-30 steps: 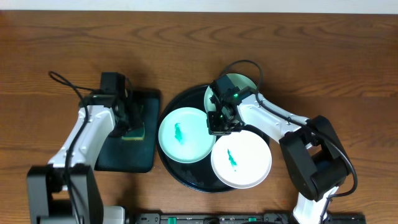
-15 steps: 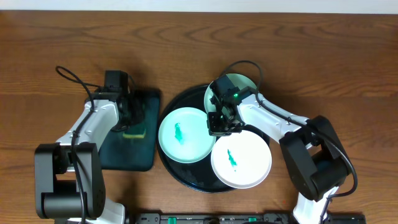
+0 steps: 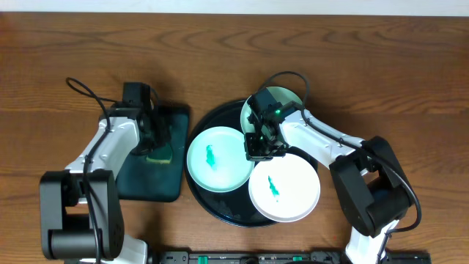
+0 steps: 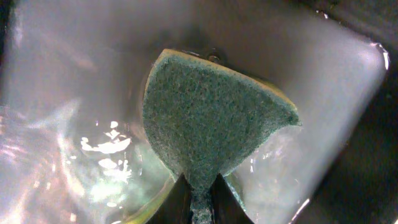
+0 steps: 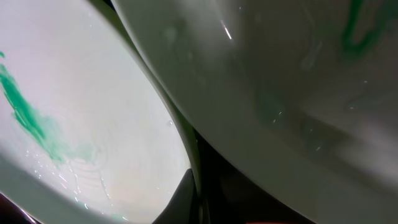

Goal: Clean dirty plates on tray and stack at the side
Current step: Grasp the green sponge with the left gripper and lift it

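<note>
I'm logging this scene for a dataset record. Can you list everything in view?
round tray: one, glossy black, middle of the table, holding all three plates
mint-green plates: two; one on the tray's left with a green smear, one at its far edge, partly covered
white plate: one, on the tray's near right, green smear
rectangular tray: one, black, left of the round tray
sponge: one, green scouring face with a yellow edge, over the rectangular tray
table: one, brown wood grain
left gripper: pinching the sponge's corner
right gripper: low among the plates; grip unclear
</note>
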Controlling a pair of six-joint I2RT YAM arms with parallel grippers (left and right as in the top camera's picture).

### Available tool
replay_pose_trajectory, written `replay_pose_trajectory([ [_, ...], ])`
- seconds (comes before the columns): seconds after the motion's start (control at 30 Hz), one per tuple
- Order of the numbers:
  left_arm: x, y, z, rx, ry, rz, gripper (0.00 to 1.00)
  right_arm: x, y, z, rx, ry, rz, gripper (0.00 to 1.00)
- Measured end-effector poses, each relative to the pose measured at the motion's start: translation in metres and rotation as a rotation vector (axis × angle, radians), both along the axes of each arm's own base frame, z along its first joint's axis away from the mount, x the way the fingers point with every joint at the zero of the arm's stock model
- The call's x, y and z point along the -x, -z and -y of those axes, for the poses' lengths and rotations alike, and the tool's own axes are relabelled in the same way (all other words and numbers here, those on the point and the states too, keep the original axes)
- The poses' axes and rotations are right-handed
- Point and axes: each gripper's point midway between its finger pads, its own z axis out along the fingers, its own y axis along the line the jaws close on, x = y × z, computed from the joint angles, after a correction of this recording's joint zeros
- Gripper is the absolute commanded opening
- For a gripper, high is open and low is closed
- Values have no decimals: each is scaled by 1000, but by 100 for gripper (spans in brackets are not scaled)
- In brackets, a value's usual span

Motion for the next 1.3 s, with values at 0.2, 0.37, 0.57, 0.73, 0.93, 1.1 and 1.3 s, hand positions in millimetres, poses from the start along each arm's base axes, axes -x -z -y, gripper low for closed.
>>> replay_pose_trajectory([
  [0.2, 9, -23, 1, 9, 0, 22, 7, 0, 0, 0, 0, -3, 1, 1],
  [0.37, 13, -30, -5, -22, -24, 24, 7, 0, 0, 0, 0, -4, 1, 1],
  [0.57, 19, -7, -10, -52, -49, -55, 7, 0, 0, 0, 0, -4, 1, 1],
  [0.73, 19, 7, -11, -55, -54, -87, 7, 0, 0, 0, 0, -4, 1, 1],
  [0.93, 18, -4, -11, -53, -55, -61, 7, 0, 0, 0, 0, -4, 1, 1],
  [1.1, 21, -49, -10, -46, -57, 50, 7, 0, 0, 0, 0, -4, 1, 1],
  [1.3, 30, -100, -7, -29, -47, 195, 7, 0, 0, 0, 0, -4, 1, 1],
])
